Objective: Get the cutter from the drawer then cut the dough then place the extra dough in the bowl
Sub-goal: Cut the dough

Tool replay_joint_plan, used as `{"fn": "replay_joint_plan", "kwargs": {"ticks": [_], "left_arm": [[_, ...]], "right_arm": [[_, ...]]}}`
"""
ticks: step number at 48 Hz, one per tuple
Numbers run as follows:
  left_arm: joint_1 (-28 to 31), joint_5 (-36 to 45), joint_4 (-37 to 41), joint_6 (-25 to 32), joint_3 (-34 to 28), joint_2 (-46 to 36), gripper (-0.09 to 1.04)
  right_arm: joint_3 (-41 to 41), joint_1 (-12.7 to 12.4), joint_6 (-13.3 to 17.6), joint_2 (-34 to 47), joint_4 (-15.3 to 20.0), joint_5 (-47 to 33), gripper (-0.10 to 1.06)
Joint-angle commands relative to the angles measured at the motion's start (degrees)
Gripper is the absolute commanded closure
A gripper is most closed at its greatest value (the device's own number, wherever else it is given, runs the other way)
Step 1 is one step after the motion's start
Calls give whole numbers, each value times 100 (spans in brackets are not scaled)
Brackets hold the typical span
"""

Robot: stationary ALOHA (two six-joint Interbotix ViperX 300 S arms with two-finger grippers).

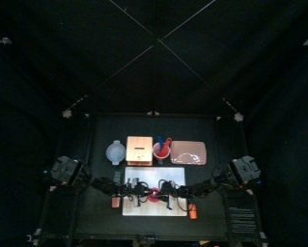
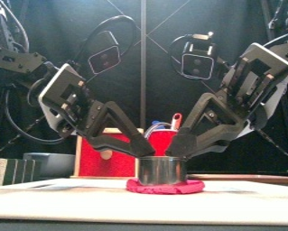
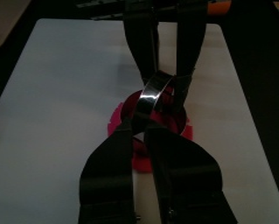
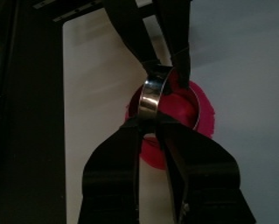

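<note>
Pink dough (image 2: 165, 187) lies flattened under the shiny round metal cutter (image 2: 162, 169).

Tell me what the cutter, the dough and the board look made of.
The cutter looks like metal, likely steel: its polished wall mirrors light. The dough seems soft modelling clay: matte pink-red, with an uneven squashed edge. The board is smooth and white, probably plastic, though that stays open.
</note>
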Motion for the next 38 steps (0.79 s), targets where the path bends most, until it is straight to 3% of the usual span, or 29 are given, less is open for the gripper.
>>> {"fn": "replay_joint_plan", "kwargs": {"ticks": [1,38], "left_arm": [[-527,448,18,-35,53,202,57],[-527,554,9,-35,35,202,57]], "right_arm": [[88,-70,132,220,26,202,59],[44,-79,123,229,26,404,59]]}}
